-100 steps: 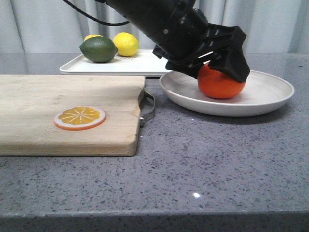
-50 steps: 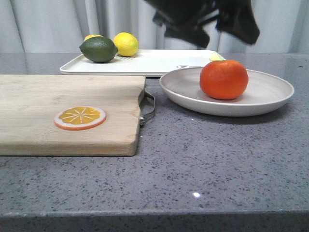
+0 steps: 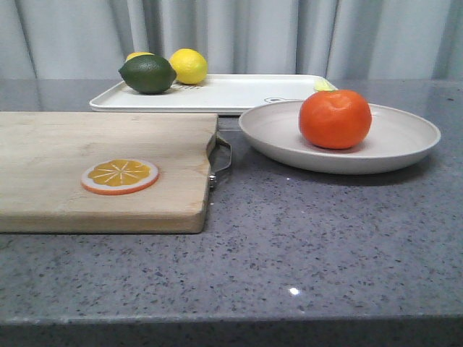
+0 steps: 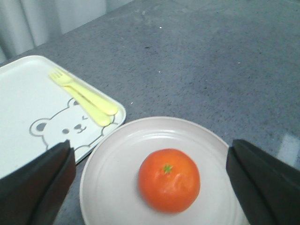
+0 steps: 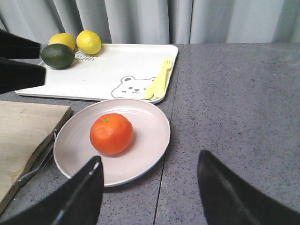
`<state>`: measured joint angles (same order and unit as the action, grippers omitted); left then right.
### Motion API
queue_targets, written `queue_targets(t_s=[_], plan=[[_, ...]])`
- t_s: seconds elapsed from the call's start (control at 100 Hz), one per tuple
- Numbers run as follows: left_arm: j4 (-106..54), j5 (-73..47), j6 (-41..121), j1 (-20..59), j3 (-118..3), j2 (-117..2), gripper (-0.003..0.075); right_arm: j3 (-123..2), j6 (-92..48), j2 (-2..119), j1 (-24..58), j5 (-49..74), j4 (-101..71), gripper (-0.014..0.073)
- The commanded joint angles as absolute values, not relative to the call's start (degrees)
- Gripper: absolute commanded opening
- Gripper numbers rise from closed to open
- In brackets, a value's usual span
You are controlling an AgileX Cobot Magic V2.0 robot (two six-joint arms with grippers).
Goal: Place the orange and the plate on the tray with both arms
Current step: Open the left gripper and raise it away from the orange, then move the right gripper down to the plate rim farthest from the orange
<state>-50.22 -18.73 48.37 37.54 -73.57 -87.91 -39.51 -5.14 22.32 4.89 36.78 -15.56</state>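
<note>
Black fingers of my left gripper [image 4: 150, 187] are spread wide, holding nothing, above the orange [image 4: 169, 179] on the plate [image 4: 117, 154]. My right gripper [image 5: 150, 187] is partly open and empty. Tray [image 3: 239, 92] sits behind; no legible writing.

You have one orange [image 3: 335, 118] sitting on one plate [image 3: 405, 144]. Behind the plate is one tray [image 3: 231, 92], which carries two lemons [image 3: 188, 66], one lime [image 3: 147, 74] and two yellow utensils [image 5: 158, 84]. Beside the plate lies one cutting board [image 3: 87, 144] with one orange slice [image 3: 119, 176].
</note>
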Motion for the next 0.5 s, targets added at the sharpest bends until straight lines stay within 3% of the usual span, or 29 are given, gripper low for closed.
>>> queue_targets(t_s=[0.0, 0.49], plan=[[-50.94, -13.68, 47.88, 35.48, -69.5, -80.96, 0.0617, -41.36, -5.66, 23.17, 4.49, 32.69, -15.66, 0.0451], [-50.94, -11.43, 47.88, 18.99, -43.28, -54.47, 0.0617, -41.31, -5.66, 23.17, 4.49, 32.69, -15.66, 0.0451]])
